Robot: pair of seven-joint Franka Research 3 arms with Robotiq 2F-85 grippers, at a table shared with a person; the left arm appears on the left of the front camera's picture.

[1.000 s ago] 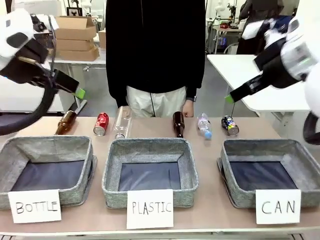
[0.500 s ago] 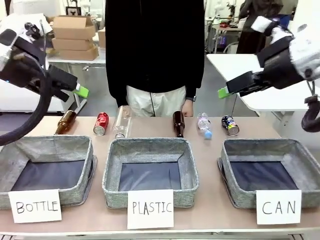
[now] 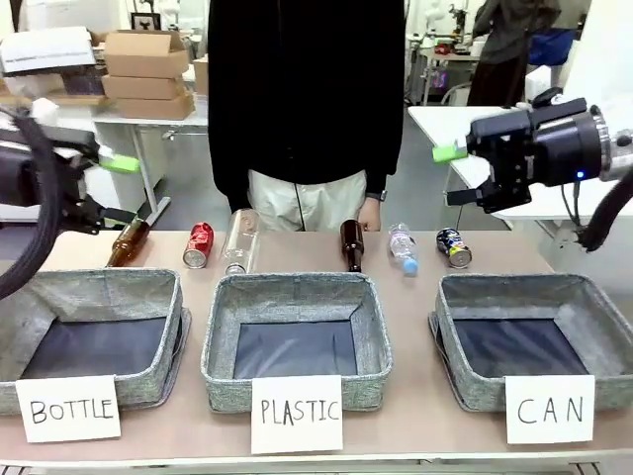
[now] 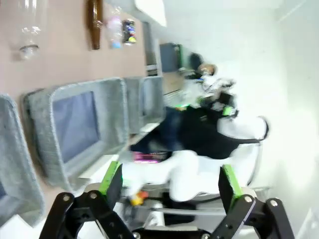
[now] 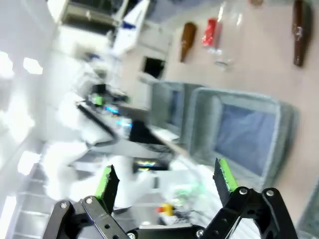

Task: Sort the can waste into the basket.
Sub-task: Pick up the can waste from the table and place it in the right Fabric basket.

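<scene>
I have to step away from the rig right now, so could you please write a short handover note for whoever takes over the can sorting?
Left gripper: open, empty, raised over the table's left end.
Right gripper: open, empty, raised over the far right.
Red can: lying at the far edge, left of the clear bottle.
Dark can: lying at the far edge, just beyond the CAN basket.
Done: nothing, no can is in the basket.
Left: both cans go into the CAN basket.
</scene>
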